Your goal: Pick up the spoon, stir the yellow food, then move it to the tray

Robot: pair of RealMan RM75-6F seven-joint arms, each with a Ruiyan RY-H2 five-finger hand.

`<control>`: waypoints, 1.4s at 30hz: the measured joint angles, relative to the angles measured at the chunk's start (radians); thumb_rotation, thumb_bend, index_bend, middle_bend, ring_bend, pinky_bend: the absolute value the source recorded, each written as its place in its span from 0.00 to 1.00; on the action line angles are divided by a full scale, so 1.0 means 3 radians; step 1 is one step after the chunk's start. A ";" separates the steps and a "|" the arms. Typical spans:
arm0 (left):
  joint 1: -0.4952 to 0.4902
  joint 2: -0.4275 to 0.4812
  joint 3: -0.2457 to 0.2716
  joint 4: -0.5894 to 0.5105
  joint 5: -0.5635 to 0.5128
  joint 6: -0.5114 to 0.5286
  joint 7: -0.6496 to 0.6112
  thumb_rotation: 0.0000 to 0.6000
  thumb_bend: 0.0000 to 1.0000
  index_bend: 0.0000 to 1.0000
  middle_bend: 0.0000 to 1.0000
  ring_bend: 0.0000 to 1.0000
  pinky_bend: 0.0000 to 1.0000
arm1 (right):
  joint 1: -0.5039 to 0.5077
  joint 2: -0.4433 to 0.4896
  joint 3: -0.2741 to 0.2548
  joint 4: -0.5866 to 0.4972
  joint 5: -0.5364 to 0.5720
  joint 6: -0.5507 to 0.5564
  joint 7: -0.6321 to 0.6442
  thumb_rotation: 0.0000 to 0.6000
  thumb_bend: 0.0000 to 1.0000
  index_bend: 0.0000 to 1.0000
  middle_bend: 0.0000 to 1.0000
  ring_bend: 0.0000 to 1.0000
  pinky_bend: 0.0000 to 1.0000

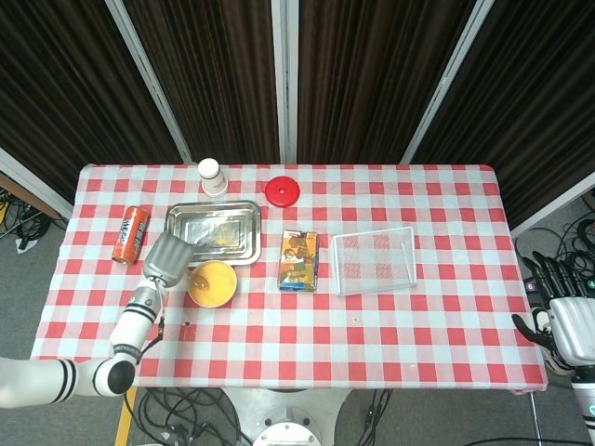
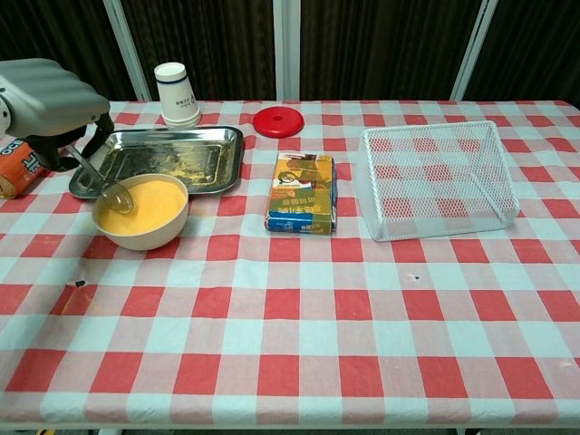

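Note:
A white bowl (image 2: 142, 214) of yellow food (image 1: 213, 283) stands in front of the metal tray (image 2: 169, 155) at the table's left. My left hand (image 2: 47, 99) grips a metal spoon (image 2: 104, 186) by its handle, and the spoon's bowl hangs tilted at the bowl's left rim, coated in yellow. In the head view the left hand (image 1: 166, 259) sits just left of the bowl (image 1: 212, 284), in front of the tray (image 1: 213, 230). My right hand (image 1: 565, 321) hangs off the table's right edge, fingers apart, holding nothing.
A white cup (image 2: 177, 93) and a red lid (image 2: 279, 120) stand behind the tray. An orange can (image 1: 130, 234) lies left of it. A snack box (image 2: 303, 192) and a white wire basket (image 2: 439, 178) occupy the middle and right.

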State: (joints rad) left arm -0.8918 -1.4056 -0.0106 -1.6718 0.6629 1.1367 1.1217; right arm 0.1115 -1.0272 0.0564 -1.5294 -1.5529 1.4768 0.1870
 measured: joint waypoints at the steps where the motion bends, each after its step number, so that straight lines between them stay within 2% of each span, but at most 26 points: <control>1: -0.0021 -0.0010 -0.0001 -0.0037 -0.0028 0.0060 0.0070 1.00 0.42 0.63 0.90 0.90 0.93 | 0.0000 0.0000 0.0001 0.0004 0.0000 0.0001 0.0004 1.00 0.20 0.00 0.02 0.00 0.00; 6: -0.0097 -0.0115 -0.0008 -0.0171 -0.0119 0.0364 0.0349 1.00 0.42 0.63 0.90 0.90 0.93 | -0.0001 0.0002 0.0001 0.0016 -0.0003 0.0003 0.0016 1.00 0.20 0.00 0.02 0.00 0.00; 12: -0.0162 -0.0294 0.0003 -0.0149 -0.0143 0.0630 0.0690 1.00 0.42 0.64 0.91 0.91 0.93 | 0.0005 -0.0005 -0.0001 0.0032 -0.0006 -0.0007 0.0035 1.00 0.20 0.00 0.02 0.00 0.00; 17: -0.0215 -0.0583 0.0011 0.0022 -0.0183 0.0869 0.1063 1.00 0.42 0.64 0.91 0.91 0.93 | 0.0003 -0.0005 -0.0002 0.0048 0.0000 -0.0011 0.0049 1.00 0.20 0.00 0.02 0.00 0.00; 23: -0.0233 -0.0885 0.0008 0.0334 -0.0196 0.1056 0.1300 1.00 0.42 0.64 0.91 0.92 0.94 | 0.0006 -0.0007 -0.0003 0.0058 0.0007 -0.0025 0.0059 1.00 0.20 0.00 0.03 0.00 0.00; 32: -0.0182 -0.1205 0.0009 0.0576 -0.0173 0.1175 0.1516 1.00 0.42 0.65 0.92 0.92 0.94 | 0.0014 -0.0019 -0.0007 0.0074 0.0007 -0.0042 0.0071 1.00 0.20 0.00 0.03 0.00 0.00; 42: -0.0078 -0.1351 -0.0003 0.0609 -0.0112 0.1132 0.1511 1.00 0.42 0.65 0.92 0.93 0.94 | 0.0006 -0.0025 -0.0011 0.0088 0.0015 -0.0041 0.0086 1.00 0.20 0.00 0.03 0.00 0.00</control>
State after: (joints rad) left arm -0.9153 -1.8110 -0.0117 -1.4891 0.6292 1.4763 1.5752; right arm 0.1134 -1.0348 0.0530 -1.5029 -1.5484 1.4645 0.2127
